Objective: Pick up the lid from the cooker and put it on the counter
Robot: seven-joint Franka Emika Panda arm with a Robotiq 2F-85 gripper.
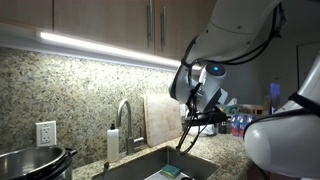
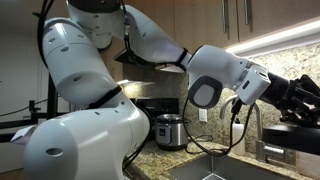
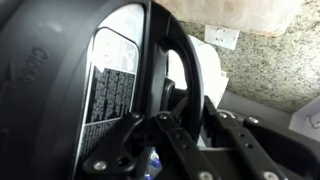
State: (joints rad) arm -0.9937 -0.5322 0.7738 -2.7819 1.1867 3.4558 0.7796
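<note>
The wrist view is filled on its left by the black lid (image 3: 60, 80), held on edge, with a white label on its face. My gripper (image 3: 190, 115) is shut on the lid's arched handle (image 3: 185, 50), one finger on each side of it. In both exterior views the gripper (image 1: 205, 105) (image 2: 290, 95) hangs in the air above the sink end of the counter (image 1: 228, 148); the lid is hard to make out there. The steel cooker (image 1: 35, 162) (image 2: 172, 130) stands apart from the gripper on the counter, its dark rim showing.
A steel sink (image 1: 160, 165) with a faucet (image 1: 125, 115) lies below the arm. A soap bottle (image 1: 113, 140) and a pale board (image 1: 160, 120) stand against the granite backsplash. A wall outlet (image 3: 225, 37) shows behind the lid. Bottles (image 1: 240, 120) crowd the counter's far end.
</note>
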